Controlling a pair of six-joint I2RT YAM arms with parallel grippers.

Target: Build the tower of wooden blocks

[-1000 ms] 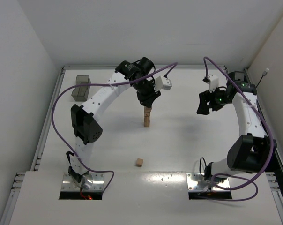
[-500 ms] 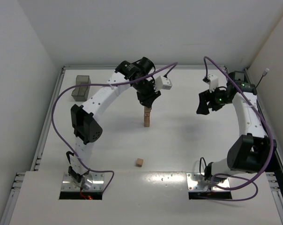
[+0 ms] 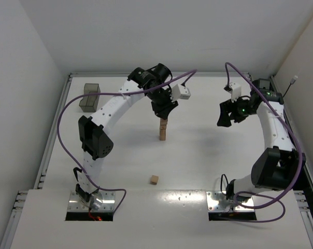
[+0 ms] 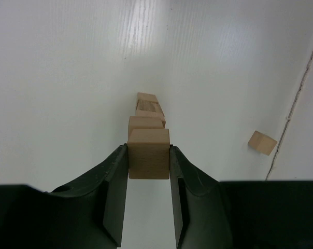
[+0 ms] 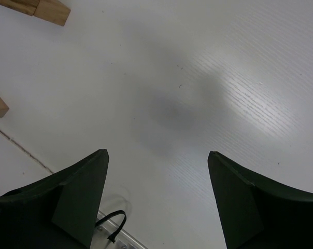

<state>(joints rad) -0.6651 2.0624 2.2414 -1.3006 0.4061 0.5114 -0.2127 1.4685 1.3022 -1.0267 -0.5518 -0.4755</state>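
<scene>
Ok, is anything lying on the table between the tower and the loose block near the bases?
Nothing. In the top view the white table is bare from the tower to the loose block; the left wrist view agrees.

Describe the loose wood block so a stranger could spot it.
Start at the near edge of the white table. Just beyond its middle lies one tan wood block. Unlike the others, stacked in the tower under the left gripper, it lies alone with nothing touching it.

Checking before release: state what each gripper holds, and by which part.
Left gripper pinches a block by two opposite side faces. Right gripper is open, holding nothing.
</scene>
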